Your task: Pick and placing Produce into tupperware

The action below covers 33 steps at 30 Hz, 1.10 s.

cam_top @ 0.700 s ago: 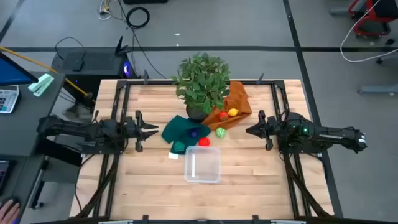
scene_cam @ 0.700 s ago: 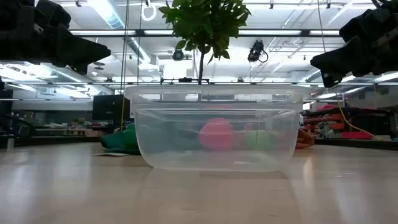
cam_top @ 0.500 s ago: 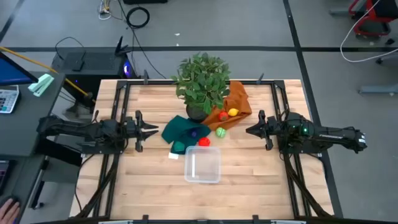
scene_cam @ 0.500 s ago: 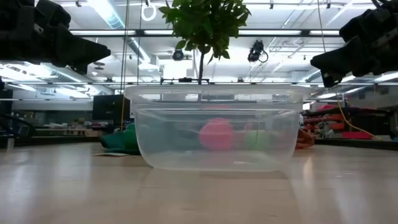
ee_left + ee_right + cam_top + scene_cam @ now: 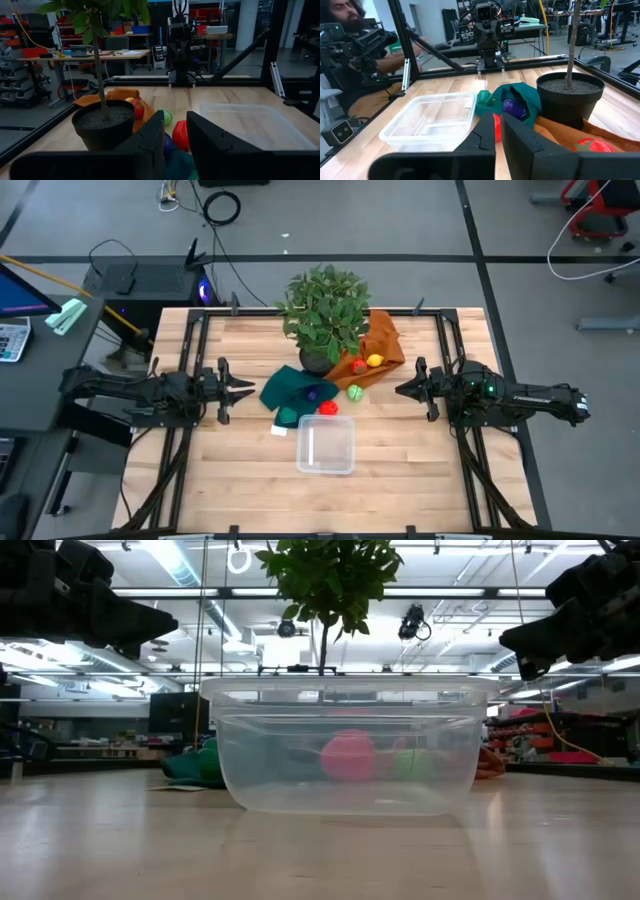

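Two dark arms flank the table (image 5: 400, 470) in the high view, the left gripper (image 5: 243, 389) hovering at the left side and the right gripper (image 5: 404, 390) at the right, both pointing inward and well apart from everything between them. The tupperware (image 5: 325, 445) lies empty near the table's front middle. Just behind it sit a red fruit (image 5: 328, 408) and a green fruit (image 5: 355, 392), with a green cloth (image 5: 290, 390) to their left, a potted plant (image 5: 323, 315) behind, and an orange cloth (image 5: 380, 340) carrying a small yellow fruit (image 5: 375, 360)

In the low view the tupperware (image 5: 345, 745) fills the middle; the red fruit (image 5: 348, 757) and green fruit (image 5: 412, 762) show blurred through its clear wall, and the arms hang dark in the upper corners

The left wrist view shows that gripper's fingers (image 5: 150, 142) parted by a narrow gap and holding nothing, with the plant's pot (image 5: 104, 122), the red fruit (image 5: 181, 135) and the tupperware (image 5: 255, 122) beyond

The right wrist view shows its fingers (image 5: 517, 137) likewise slightly parted and empty; ahead lie the tupperware (image 5: 432, 122), a purple fruit (image 5: 510, 106) on the green cloth (image 5: 525, 100), and a person (image 5: 350, 60) beyond the table's edge
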### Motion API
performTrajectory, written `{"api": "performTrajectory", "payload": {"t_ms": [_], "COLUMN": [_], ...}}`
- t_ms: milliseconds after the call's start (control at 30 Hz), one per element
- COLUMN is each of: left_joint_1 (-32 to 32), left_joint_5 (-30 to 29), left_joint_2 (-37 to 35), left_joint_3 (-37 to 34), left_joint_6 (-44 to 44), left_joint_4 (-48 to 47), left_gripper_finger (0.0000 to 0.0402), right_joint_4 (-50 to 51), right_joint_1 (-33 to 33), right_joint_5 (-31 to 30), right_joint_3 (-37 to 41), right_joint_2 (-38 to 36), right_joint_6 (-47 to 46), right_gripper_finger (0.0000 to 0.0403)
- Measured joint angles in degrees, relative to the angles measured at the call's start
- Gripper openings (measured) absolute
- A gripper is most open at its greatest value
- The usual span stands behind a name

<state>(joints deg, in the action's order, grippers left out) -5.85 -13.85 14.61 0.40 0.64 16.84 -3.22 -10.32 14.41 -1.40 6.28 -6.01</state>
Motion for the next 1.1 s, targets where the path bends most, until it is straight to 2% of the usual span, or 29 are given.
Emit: {"api": "performTrajectory", "payload": {"t_ms": [800,1100], "left_joint_1": [0.0,0.0], "left_joint_5": [0.0,0.0], "left_joint_2": [0.0,0.0], "left_joint_3": [0.0,0.0], "left_joint_6": [0.0,0.0], "left_joint_4": [0.0,0.0], "left_gripper_finger": [0.0080,0.0090], "right_joint_4": [0.0,0.0], "right_joint_1": [0.0,0.0], "right_joint_5": [0.0,0.0], "right_joint_3": [0.0,0.0], "right_joint_2": [0.0,0.0], "right_joint_6": [0.0,0.0], "right_gripper_finger": [0.0000,0.0000]}}
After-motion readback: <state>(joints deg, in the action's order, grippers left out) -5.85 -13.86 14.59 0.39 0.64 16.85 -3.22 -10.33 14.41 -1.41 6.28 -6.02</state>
